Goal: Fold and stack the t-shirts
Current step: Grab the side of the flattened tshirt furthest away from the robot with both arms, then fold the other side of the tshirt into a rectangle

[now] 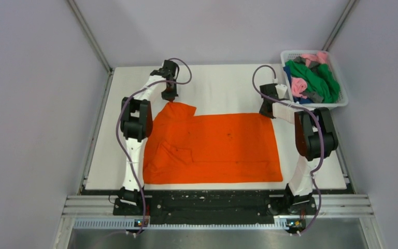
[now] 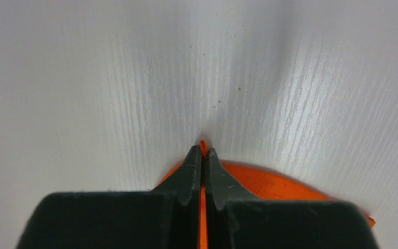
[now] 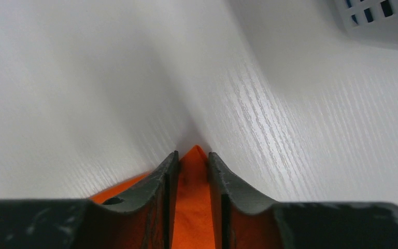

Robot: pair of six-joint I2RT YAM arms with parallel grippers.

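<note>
Wrist views: left gripper point(image 2: 202, 149) pinched shut on a sliver of orange t-shirt point(image 2: 274, 185); right gripper point(image 3: 193, 154) narrowly parted, shirt corner filling the gap, grip impossible to confirm.

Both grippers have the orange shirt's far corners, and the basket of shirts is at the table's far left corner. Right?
Not quite. The basket sits at the far right corner, not the left; the top view shows it. And only the left gripper has a far corner of the orange shirt; the right gripper is still closing on the other.
</note>
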